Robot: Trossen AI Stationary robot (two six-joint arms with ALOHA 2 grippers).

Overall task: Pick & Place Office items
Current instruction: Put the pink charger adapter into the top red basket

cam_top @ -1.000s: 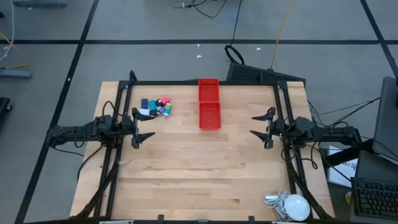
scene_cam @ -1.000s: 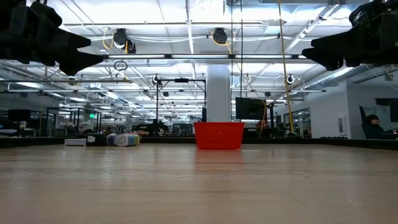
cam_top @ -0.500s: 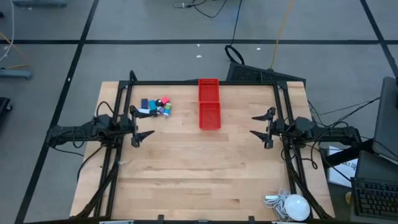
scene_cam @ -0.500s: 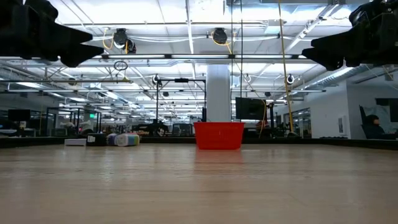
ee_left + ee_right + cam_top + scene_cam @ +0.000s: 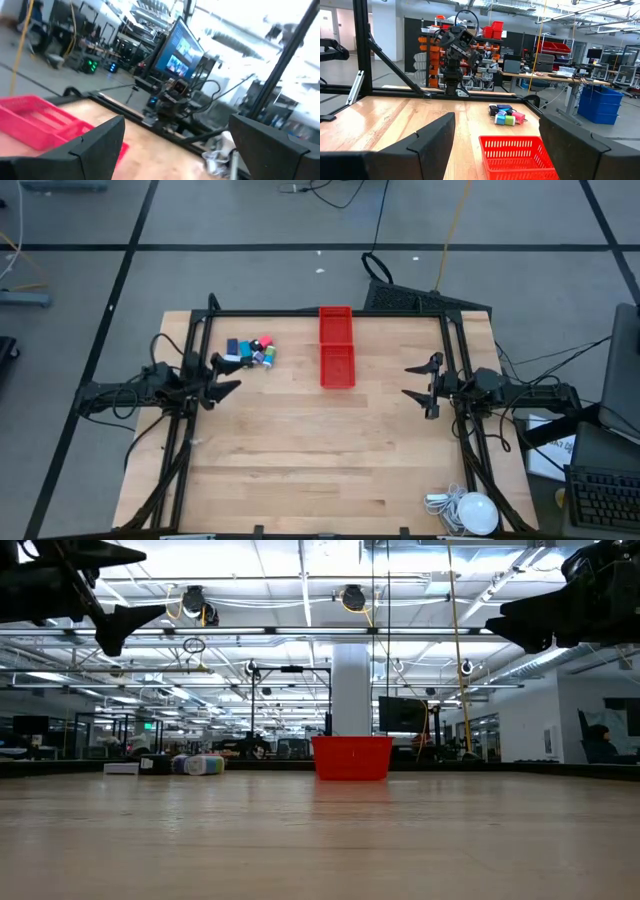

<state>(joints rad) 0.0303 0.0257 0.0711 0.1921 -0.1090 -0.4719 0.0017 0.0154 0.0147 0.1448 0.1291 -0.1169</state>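
The office items [image 5: 251, 352] are a tight cluster of small blue, light blue, green, red, black and white pieces. They lie on the wooden table toward its far left, and also show in the right wrist view [image 5: 506, 114]. A long red tray [image 5: 337, 350] lies at the far middle. My left gripper [image 5: 228, 375] hovers open above the table at its left edge, just near of the cluster. My right gripper [image 5: 407, 382] hovers open at the right edge, level with the tray's near end. Neither has anything between its fingers.
A black frame [image 5: 320, 313] runs along the table's far edge and down both sides. A white round lamp with a cord [image 5: 470, 511] sits at the near right corner. The table's middle and near part [image 5: 320, 450] is bare wood.
My left gripper has rolled about its own pointing line and tipped its fingers up a little while staying at the left edge. In the low view its two fingers now stand one above the other. It stays open.
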